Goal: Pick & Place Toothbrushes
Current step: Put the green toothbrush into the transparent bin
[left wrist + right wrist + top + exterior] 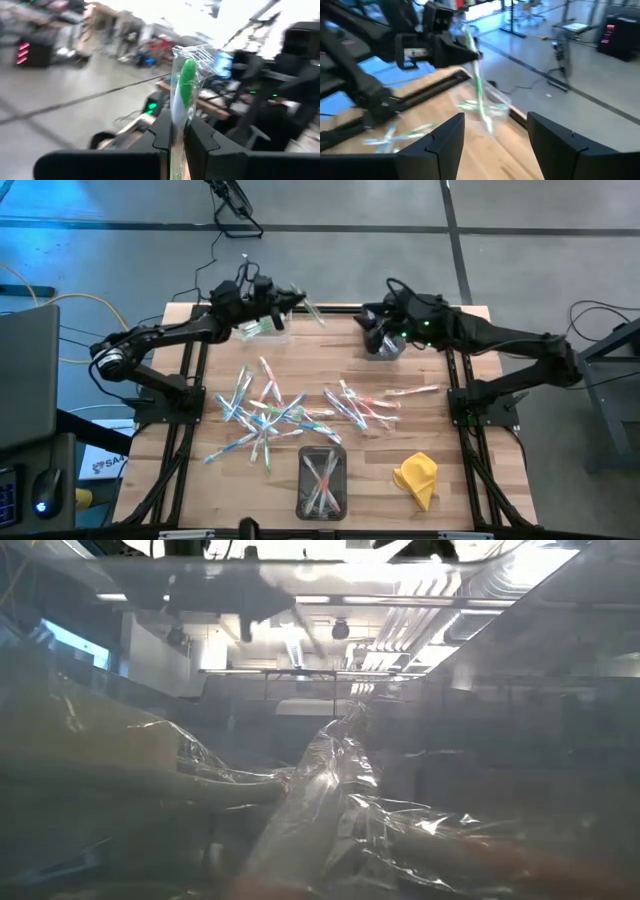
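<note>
Left claw (177, 132) clamped on a green toothbrush (186, 82), raised over the far tabletop (470, 490) edge. Right claw (495, 132) half open, empty, just opposite. More toothbrushes (270, 415) scattered mid-tabletop, several in a bin (322, 505).

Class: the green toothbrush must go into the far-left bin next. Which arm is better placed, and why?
Left. Its pincer is shut on the green toothbrush beside that bin. The right pincer is open and empty.

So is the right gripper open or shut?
Open: the right gripper has its fingers half spread, nothing between them; the green toothbrush is in the left gripper.
</note>
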Controlling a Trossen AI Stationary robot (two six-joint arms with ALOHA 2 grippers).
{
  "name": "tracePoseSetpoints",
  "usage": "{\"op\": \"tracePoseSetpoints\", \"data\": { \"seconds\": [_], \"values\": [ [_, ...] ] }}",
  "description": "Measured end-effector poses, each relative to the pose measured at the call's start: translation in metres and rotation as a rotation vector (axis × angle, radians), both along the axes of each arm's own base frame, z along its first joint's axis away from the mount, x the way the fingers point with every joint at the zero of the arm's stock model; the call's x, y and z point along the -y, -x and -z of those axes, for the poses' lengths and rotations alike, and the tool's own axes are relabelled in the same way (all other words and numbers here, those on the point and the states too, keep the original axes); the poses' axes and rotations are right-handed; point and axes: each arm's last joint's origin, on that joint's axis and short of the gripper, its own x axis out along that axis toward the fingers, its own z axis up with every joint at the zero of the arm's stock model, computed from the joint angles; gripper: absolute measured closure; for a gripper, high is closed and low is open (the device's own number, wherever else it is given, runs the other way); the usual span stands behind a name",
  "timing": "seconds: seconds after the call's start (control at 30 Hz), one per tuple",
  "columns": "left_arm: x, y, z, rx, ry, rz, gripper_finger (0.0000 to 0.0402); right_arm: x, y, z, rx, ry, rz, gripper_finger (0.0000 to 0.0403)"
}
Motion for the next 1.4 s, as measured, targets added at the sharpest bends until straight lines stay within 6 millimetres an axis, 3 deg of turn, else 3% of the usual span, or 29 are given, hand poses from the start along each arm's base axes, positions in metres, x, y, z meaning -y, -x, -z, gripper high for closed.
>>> {"op": "tracePoseSetpoints", "data": {
  "seconds": [0.17,0.5,0.73,1.1,1.4],
  "values": [
    [-0.017,0.021,0.007,-0.110,0.109,-0.118,0.0382,0.002,0.004,0.005,-0.046,-0.025,0.050,0.0199],
    [-0.024,0.057,0.002,-0.304,0.151,-0.381,0.0382,0.011,-0.005,0.028,-0.179,-0.086,0.093,0.0199],
    [-0.021,0.065,-0.006,-0.467,0.193,-0.528,0.0382,0.021,-0.012,0.037,-0.208,-0.100,0.135,0.0199],
    [-0.017,0.074,0.013,-0.699,0.260,-0.616,0.0382,0.029,-0.013,0.040,-0.219,-0.109,0.155,0.0199],
    [-0.021,0.073,0.022,-0.787,0.252,-0.674,0.0372,0.029,-0.013,0.040,-0.220,-0.110,0.155,0.0199]
  ]
}}
